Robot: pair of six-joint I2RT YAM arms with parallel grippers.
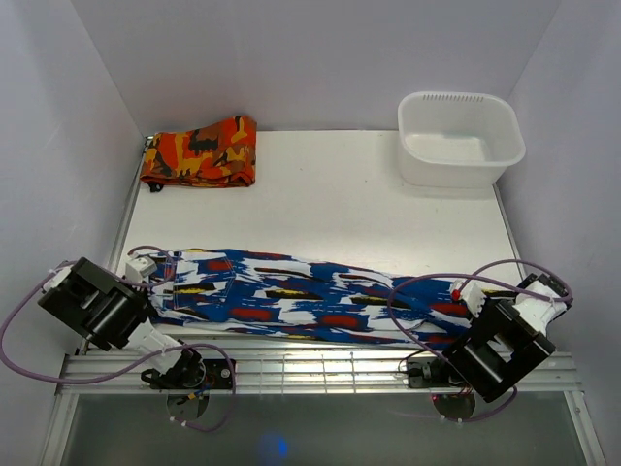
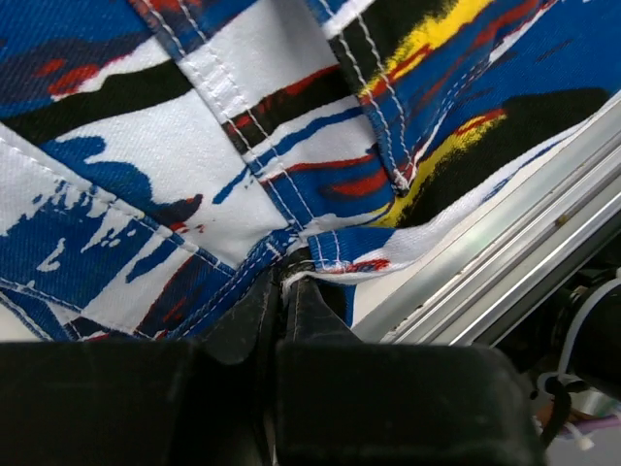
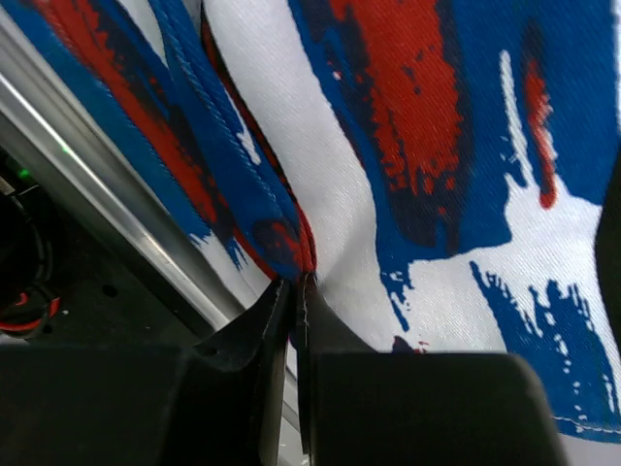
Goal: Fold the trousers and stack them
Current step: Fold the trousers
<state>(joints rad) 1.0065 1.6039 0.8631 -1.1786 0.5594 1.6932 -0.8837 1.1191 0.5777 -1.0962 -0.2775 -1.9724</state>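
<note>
Closest in the overhead view is the metal rail (image 1: 320, 369), on which both arm bases are bolted. Just beyond the rail, the trousers (image 1: 310, 296) are laid lengthwise along it on the white table (image 1: 330, 204), as a long flat band of blue-and-white streaky cloth with red, yellow and black marks. The left gripper (image 1: 155, 286) is set on one end of the band and the right gripper (image 1: 458, 309) on the other. Far beyond the rail, a folded orange, red and black cloth (image 1: 199, 150) is seen on the left arm's side. A white plastic tub (image 1: 456, 173) with rounded corners is seen on the right arm's side, and only its bare white floor is shown.

From the left wrist, the left gripper (image 2: 288, 291) is seen pressed together on a stitched edge of the trousers (image 2: 194, 146), just beside the rail (image 2: 505, 252). Fine woven cloth and double seams are shown.

From the right wrist, the right gripper (image 3: 296, 291) is seen pinched on a blue seamed edge of the trousers (image 3: 388, 146), just beside the rail (image 3: 97, 194).
</note>
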